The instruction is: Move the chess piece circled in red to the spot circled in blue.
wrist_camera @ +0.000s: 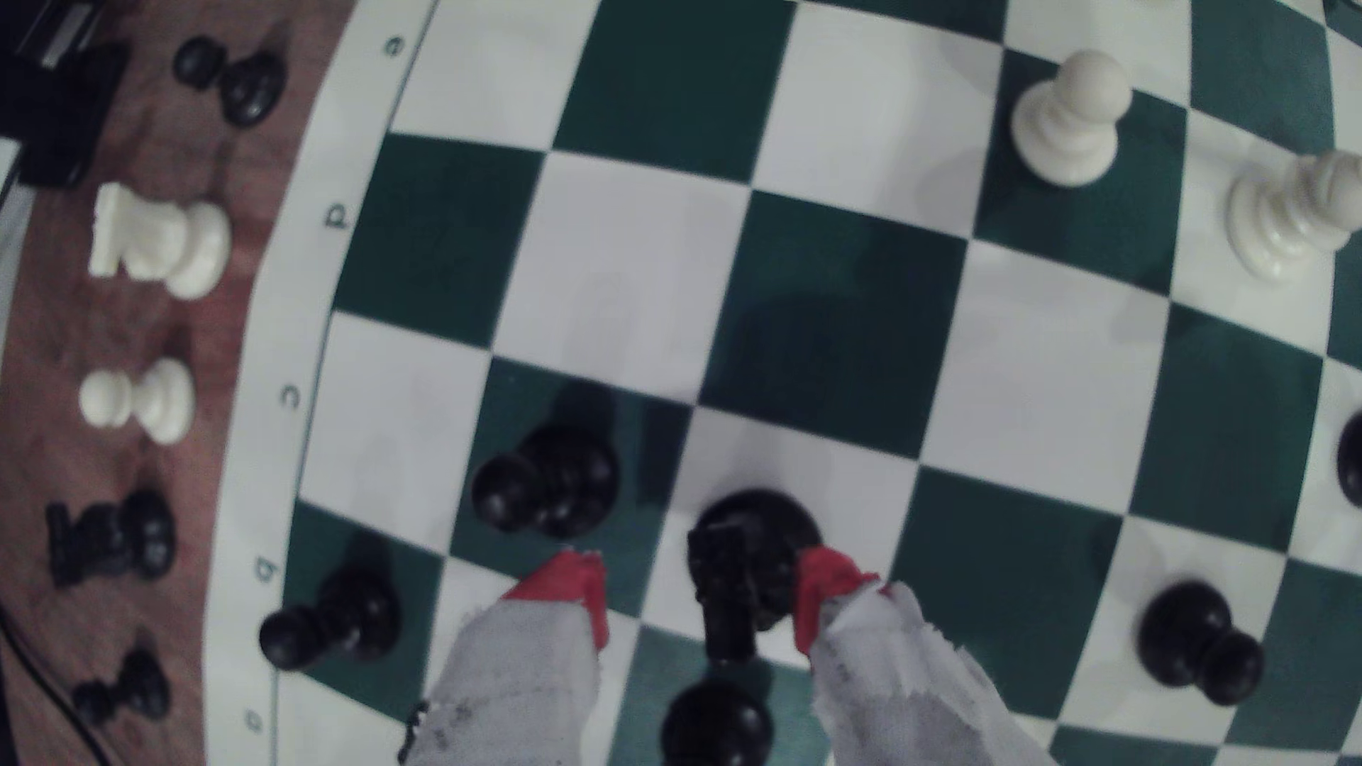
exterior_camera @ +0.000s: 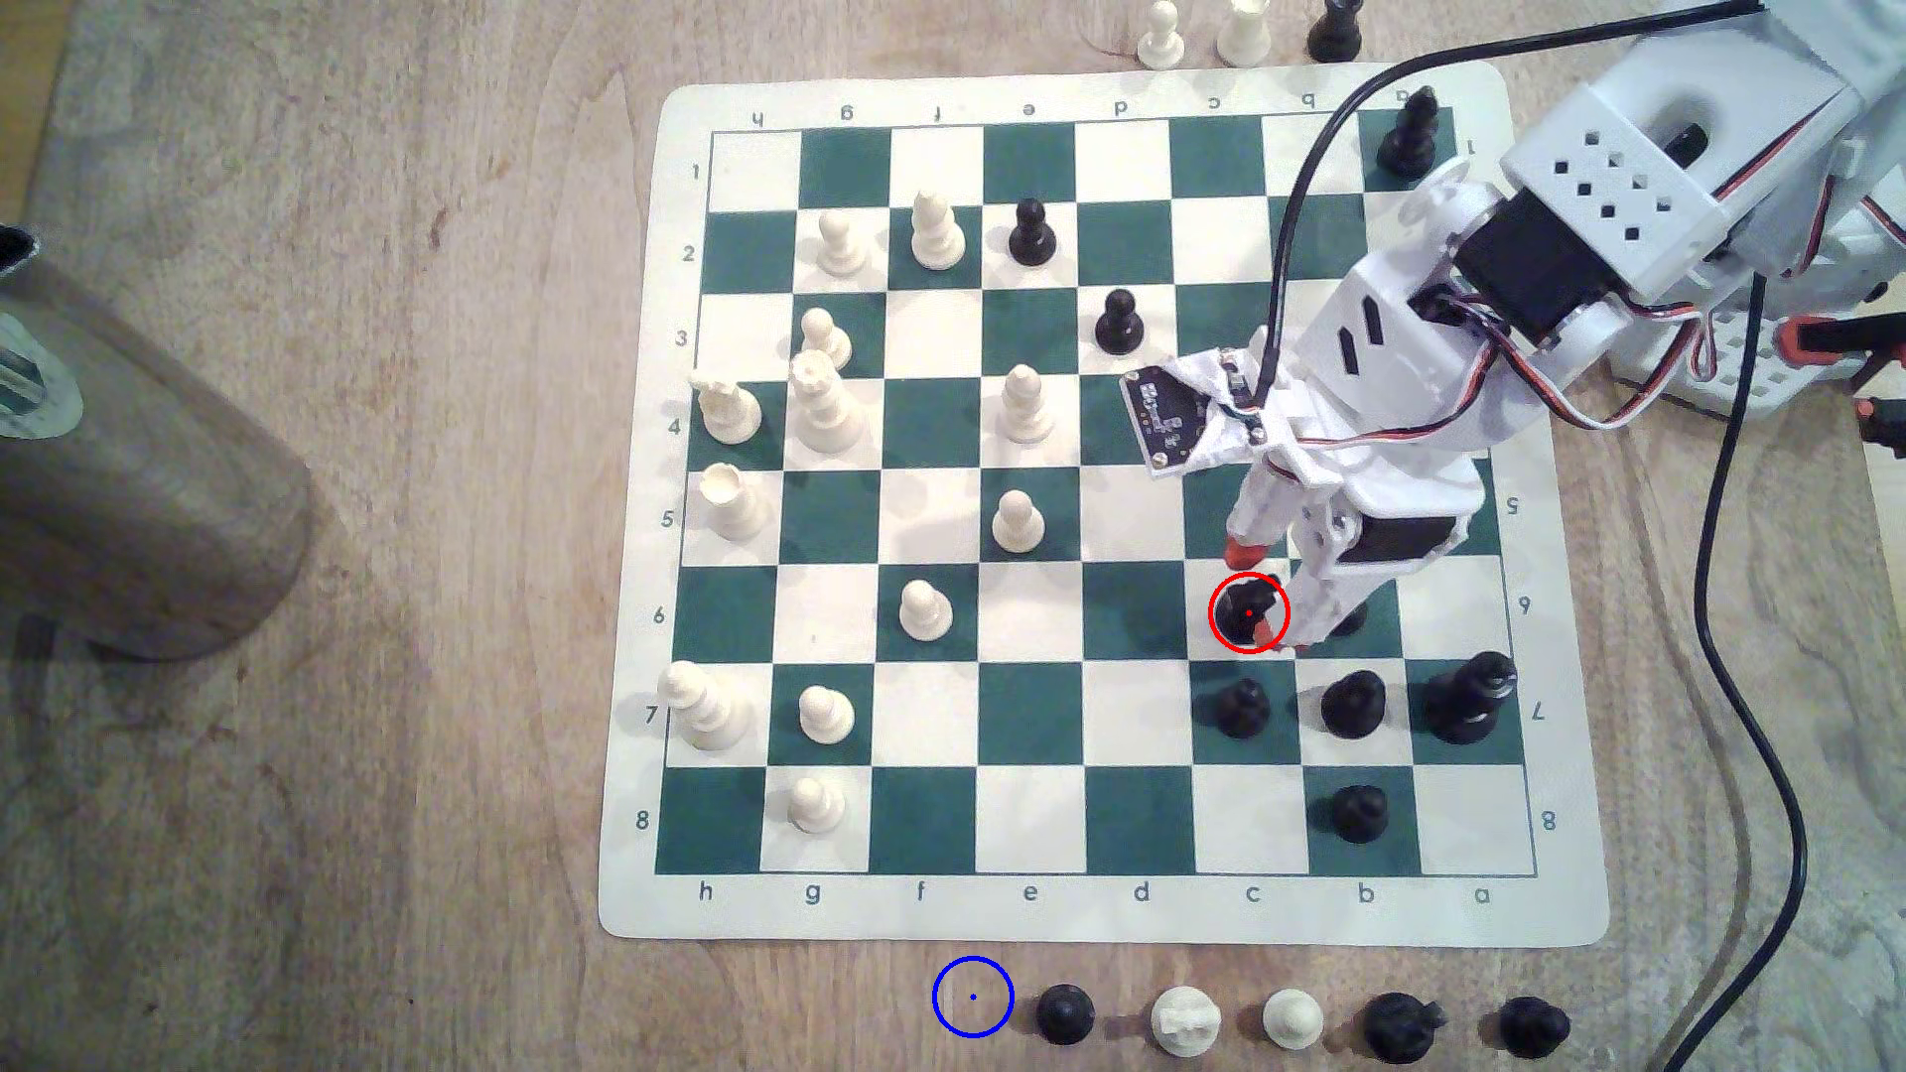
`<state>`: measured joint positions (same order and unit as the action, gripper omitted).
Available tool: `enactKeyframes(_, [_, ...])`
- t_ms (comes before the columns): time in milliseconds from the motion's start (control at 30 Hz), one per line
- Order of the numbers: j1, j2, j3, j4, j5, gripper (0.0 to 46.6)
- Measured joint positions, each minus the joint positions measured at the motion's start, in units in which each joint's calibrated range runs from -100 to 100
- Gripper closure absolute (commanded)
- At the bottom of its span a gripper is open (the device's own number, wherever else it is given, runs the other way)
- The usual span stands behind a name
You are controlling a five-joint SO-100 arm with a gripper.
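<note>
Red-tipped gripper [wrist_camera: 700,596] is closing, about half open, astride the chess piece [wrist_camera: 744,567], gripping nothing (one fingertip [wrist_camera: 822,582] seems touching). Centre, close low on the body; the spot [exterior_camera: 973,997] lies well off.

Black chess piece [exterior_camera: 1246,610], green-and-white checkered board [exterior_camera: 1031,711].

Hobby tabletop: chessboard [exterior_camera: 1104,907], wooden table [exterior_camera: 413,515].

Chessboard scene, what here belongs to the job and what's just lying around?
Job:
- short glossy black chess piece, red-ringed
- blue-ringed spot of bare wood
- red-tipped gripper, jaws open around it

Lying about:
- white pawn
- green-and-white board
</note>
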<state>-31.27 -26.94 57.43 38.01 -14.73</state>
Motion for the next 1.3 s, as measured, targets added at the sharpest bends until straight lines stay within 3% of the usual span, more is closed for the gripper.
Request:
enactKeyframes(500, [0.00, 5.36, -0.09, -2.07, 0.24, 39.8])
enactKeyframes(667, [-0.29, 6.28, -0.18, -2.07, 0.15, 46.4])
enactKeyframes(1300, [0.52, 1.01, -0.81, 0.96, 0.24, 46.4])
